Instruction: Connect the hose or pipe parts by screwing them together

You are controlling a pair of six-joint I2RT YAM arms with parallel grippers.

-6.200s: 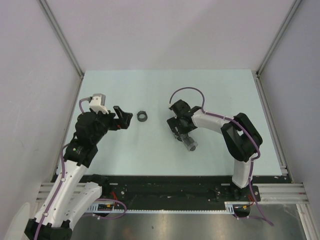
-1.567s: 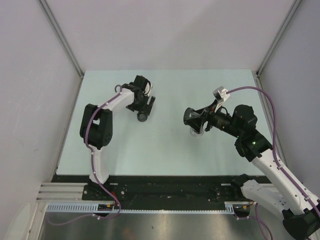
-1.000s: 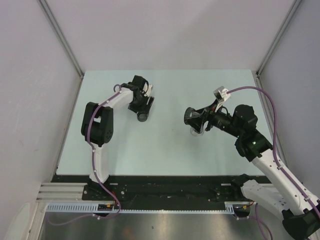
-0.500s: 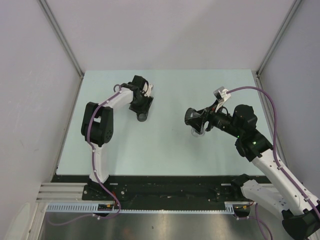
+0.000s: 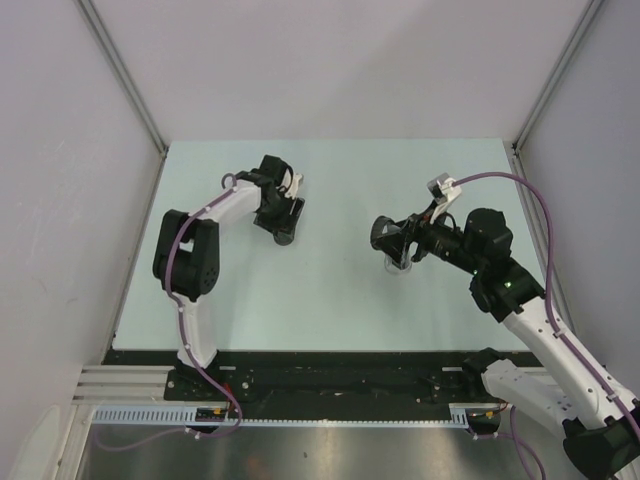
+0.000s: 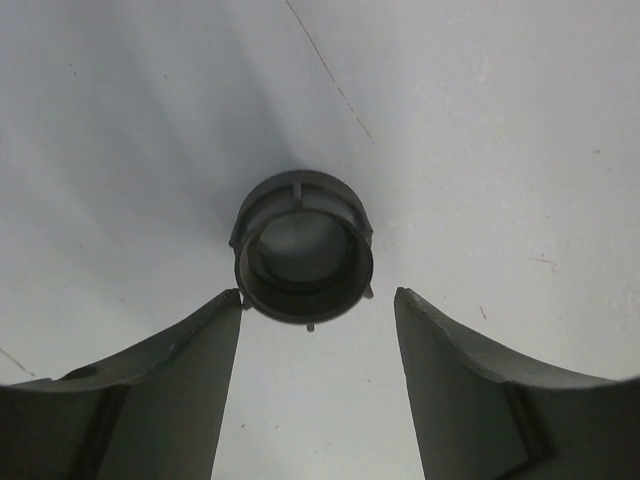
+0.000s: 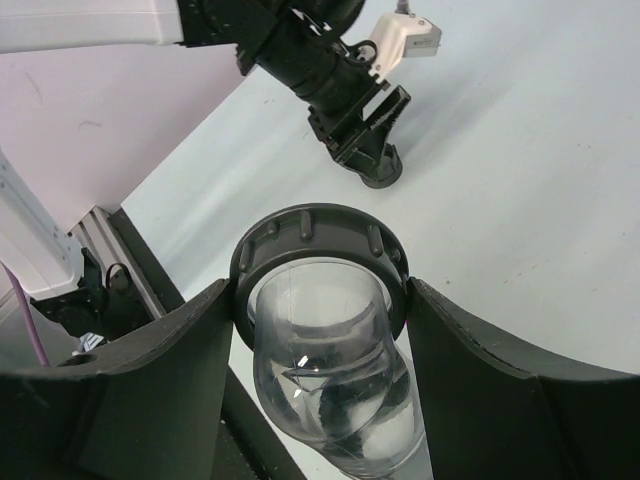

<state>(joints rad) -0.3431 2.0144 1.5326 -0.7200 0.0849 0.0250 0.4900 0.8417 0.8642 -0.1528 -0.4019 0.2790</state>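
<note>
A short black ring nut sits on its end on the pale green tabletop, left of the middle, with the left hand lowered over it. That hand is open. Its two dark fingers stand on either side of the nut's near rim, and one tip is right at one of the nut's small ribs; whether it touches cannot be told.

Well apart to the right, the second fitting is clamped in the right hand. It is a clear-bodied piece with a dark ribbed collar, and the fingers press that collar from both sides and hold the piece off the tabletop. The right wrist view looks past the held fitting to the nut, which lies under the tip of the white left arm.

Both arms reach in from the near edge, and plain pale walls close in the tabletop on three sides.
</note>
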